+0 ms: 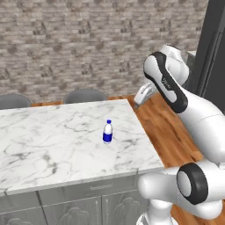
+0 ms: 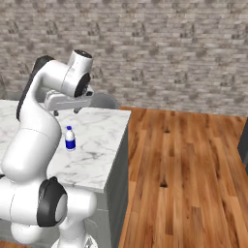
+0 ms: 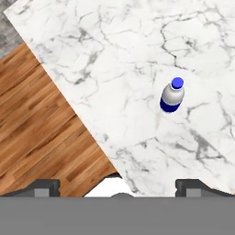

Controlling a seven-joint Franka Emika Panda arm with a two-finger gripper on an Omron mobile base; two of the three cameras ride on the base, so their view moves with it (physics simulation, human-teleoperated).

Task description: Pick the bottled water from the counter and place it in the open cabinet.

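The bottled water [image 1: 107, 132] stands upright on the white marble counter [image 1: 52, 145], towards its right end. Its blue cap and dark blue label band also show in the right base view [image 2: 70, 139] and in the hand view [image 3: 172, 95]. My gripper [image 1: 138, 101] hangs in the air above the counter's far right corner, well apart from the bottle. It is open with nothing between its fingers [image 3: 43, 186], and it also appears in the right base view [image 2: 65, 111]. The open cabinet is out of view.
Wood floor [image 2: 184, 164] lies to the right of the counter's edge. Two grey chair backs [image 1: 83, 95] rise behind the counter's far side, before a brick wall [image 1: 88, 44]. A tall dark panel [image 1: 211, 48] stands at the far right.
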